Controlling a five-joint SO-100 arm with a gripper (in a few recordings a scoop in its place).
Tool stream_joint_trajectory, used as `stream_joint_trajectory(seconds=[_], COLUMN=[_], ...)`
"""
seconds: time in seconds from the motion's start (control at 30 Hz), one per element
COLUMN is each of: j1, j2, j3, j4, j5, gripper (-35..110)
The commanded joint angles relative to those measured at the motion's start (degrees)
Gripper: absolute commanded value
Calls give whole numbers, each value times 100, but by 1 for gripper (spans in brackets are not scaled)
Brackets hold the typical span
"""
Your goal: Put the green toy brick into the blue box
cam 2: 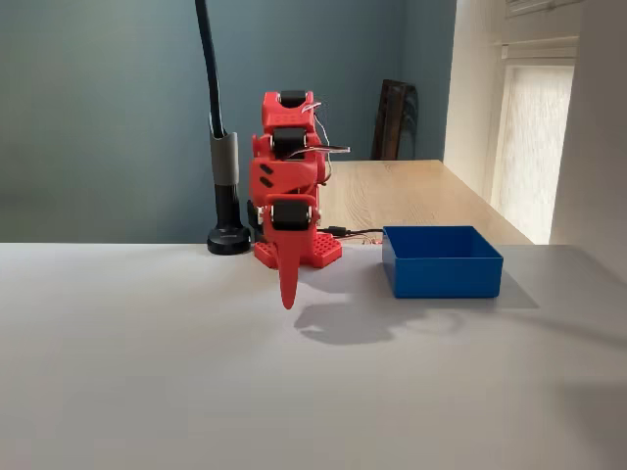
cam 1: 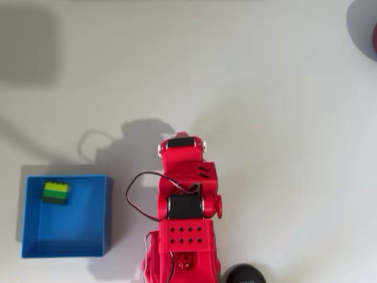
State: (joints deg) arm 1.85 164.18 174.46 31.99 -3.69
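The green toy brick (cam 1: 56,192) lies inside the blue box (cam 1: 70,230), in the corner that is upper left in the overhead view. The box's walls hide the brick in the fixed view, where the blue box (cam 2: 441,274) stands to the right of the arm. The red arm (cam 1: 184,194) is folded upright over its base. Its gripper (cam 2: 289,297) points down at a slant a little above the table, shut to a single tapered tip with nothing in it. It hangs apart from the box, to the box's left in the fixed view.
A black pole on a round base (cam 2: 228,238) stands beside the arm's base. A black wire (cam 1: 132,200) loops off the arm towards the box. A wooden table (cam 2: 411,191) lies behind. A dark round object (cam 1: 370,29) sits at the overhead view's bottom edge.
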Motion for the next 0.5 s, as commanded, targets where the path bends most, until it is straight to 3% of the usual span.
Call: stream_joint_trajectory(seconds=[0.0, 0.27, 0.47], j1=[35, -360, -352], j2=[984, 2153, 2338], j3=[510, 510, 510], j4=[62, 1529, 1608], j5=[-97, 536, 545], gripper=[0, 0, 0])
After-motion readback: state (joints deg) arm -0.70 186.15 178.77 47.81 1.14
